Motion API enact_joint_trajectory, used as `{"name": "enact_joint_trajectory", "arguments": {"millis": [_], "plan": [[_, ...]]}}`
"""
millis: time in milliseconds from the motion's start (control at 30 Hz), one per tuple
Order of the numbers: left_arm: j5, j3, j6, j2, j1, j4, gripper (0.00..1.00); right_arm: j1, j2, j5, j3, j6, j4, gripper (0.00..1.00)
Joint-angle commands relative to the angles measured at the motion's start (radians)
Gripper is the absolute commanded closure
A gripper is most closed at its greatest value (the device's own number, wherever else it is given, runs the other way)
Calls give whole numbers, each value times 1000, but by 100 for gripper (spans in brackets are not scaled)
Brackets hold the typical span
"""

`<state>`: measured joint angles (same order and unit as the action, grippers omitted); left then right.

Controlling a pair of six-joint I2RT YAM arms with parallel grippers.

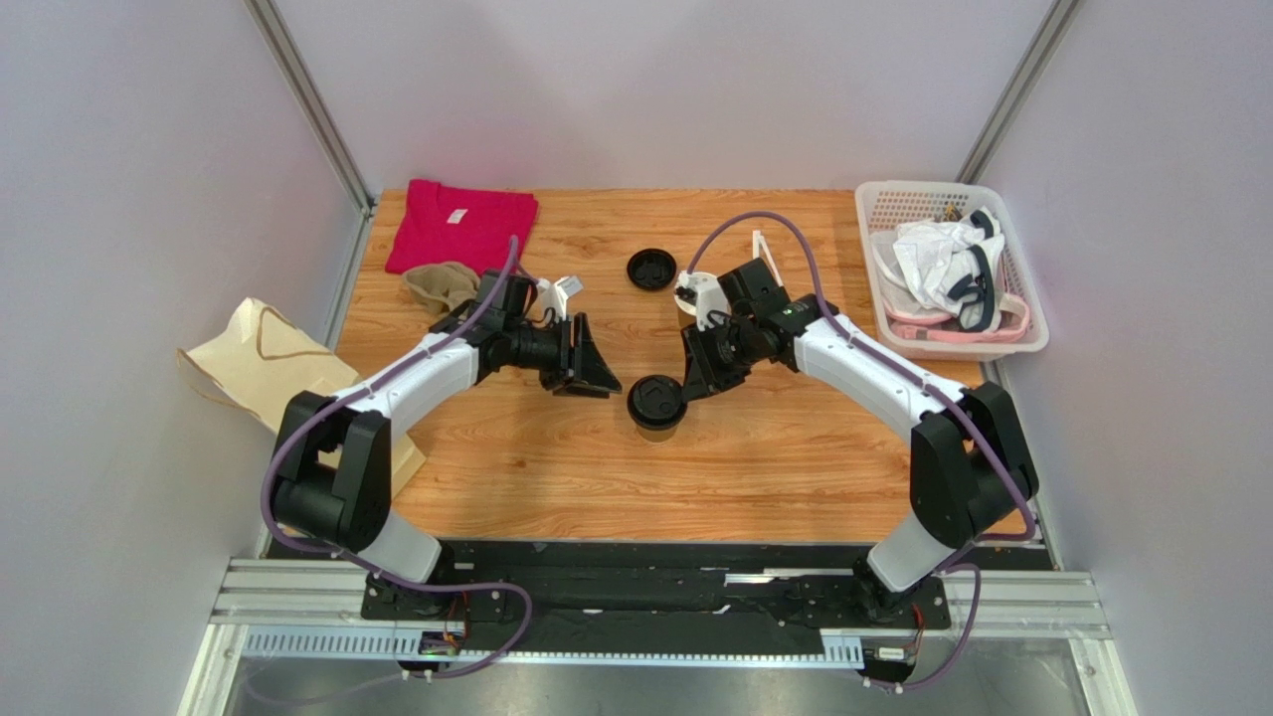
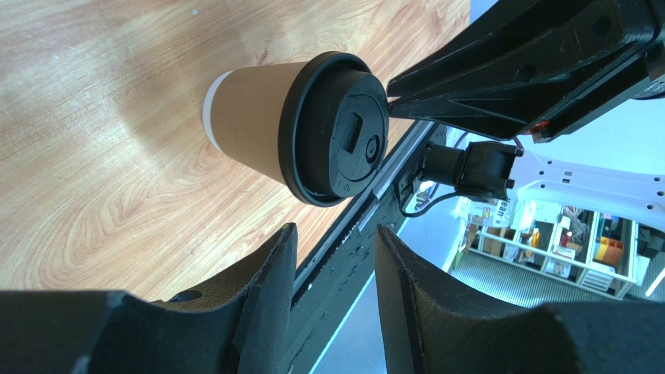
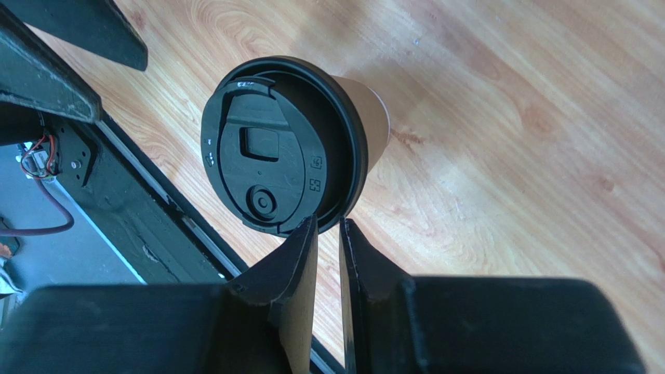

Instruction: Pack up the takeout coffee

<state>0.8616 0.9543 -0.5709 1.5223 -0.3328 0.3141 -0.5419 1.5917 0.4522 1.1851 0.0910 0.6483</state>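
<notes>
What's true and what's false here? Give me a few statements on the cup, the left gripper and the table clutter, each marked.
1. The takeout coffee stands upright on the table with its black lid on. True.
2. The left gripper is clamped around the cup. False: its jaws are open with nothing between them, and the cup sits apart, ahead of the fingertips.
3. A loose black lid lies on the table beyond the cup. True.
4. The white basket sits at the table's far left corner. False: it is at the far right corner; the far left holds a red shirt.
</notes>
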Motion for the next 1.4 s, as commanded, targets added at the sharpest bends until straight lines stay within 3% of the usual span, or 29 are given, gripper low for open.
{"name": "enact_joint_trajectory", "arguments": {"millis": [0, 333, 533, 833, 1367], "plan": [[-19, -20, -1, -21, 0, -32, 51, -3, 25, 23, 76, -45, -36, 80], [-90, -42, -52, 25, 18, -103, 58, -3, 105, -29, 212, -114, -53, 81], [-182, -55, -52, 64, 18, -92, 73, 22, 71, -15, 255, -61, -10, 80], [-164, -54, -125, 162, -41, -201, 79, 95, -111, 39, 85, 27, 102, 82], [-144, -52, -326, 265, -212, -388, 79, 214, -203, 71, -165, 30, 203, 86]]}}
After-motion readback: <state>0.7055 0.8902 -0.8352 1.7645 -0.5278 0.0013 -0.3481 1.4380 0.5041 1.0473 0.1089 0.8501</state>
